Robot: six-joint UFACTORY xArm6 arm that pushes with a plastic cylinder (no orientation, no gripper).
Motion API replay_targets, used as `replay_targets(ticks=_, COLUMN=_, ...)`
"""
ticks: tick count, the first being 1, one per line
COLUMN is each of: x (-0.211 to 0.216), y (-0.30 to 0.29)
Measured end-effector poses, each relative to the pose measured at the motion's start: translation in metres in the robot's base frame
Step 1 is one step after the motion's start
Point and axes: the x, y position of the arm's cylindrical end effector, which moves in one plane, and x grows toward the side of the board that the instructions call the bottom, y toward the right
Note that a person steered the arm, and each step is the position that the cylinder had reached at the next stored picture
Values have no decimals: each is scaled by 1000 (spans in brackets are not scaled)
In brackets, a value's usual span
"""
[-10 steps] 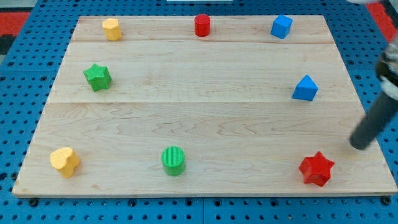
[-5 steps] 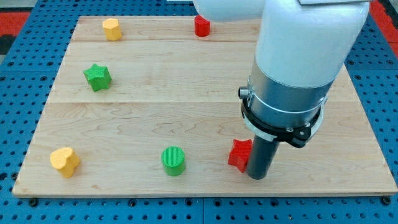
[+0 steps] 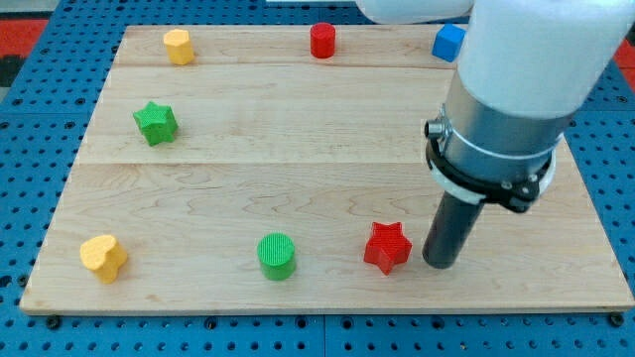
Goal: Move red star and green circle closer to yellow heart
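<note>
Red star [image 3: 387, 247] near the view's bottom, right of centre on the wooden board [image 3: 298, 129]; green circle [image 3: 277, 255] just to its left along the same bottom strip; yellow heart [image 3: 103, 257] at the bottom-left corner, well apart from both. My tip [image 3: 440, 264] just beside the star on its right, a narrow gap between, not touching. No pincer on this rig, only a plain dark rod, so nothing opened, closed or held. Task judged only partly done: star roughly mid-board along the bottom edge, circle nearer the heart but far from beside it. Left to do, by this reading: more leftward pushing of the star, then of the circle, possibly both together given their shared line. Elsewhere and out of the way: green star [image 3: 156, 122], yellow block [image 3: 178, 46], red cylinder [image 3: 322, 41], blue block [image 3: 447, 42] partly behind the arm.
</note>
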Motion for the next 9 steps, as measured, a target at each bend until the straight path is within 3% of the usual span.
replay_targets(ticks=1, x=-26, y=-14)
replay_targets(ticks=2, x=-9, y=-41)
replay_targets(ticks=3, x=14, y=-30)
replay_targets(ticks=4, x=16, y=-72)
replay_targets(ticks=5, x=25, y=-160)
replay_targets(ticks=6, x=27, y=-133)
replay_targets(ticks=7, x=56, y=-140)
replay_targets(ticks=9, x=26, y=-213)
